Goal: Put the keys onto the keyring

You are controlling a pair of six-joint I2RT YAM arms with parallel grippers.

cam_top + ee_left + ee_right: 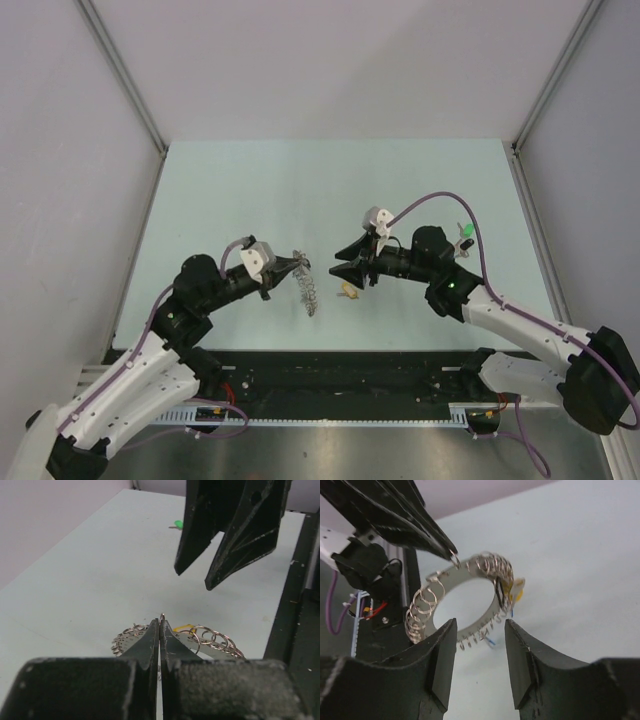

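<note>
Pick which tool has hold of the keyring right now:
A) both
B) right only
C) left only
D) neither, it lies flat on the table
C: the left tool is pinched shut on the rim of the keyring and holds it up on edge. The right tool stands open and apart from it, gripping nothing.

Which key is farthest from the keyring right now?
The green-capped key, lying beside a black-capped one toward the right side of the table; the yellow-capped key sits close by the keyring.
</note>
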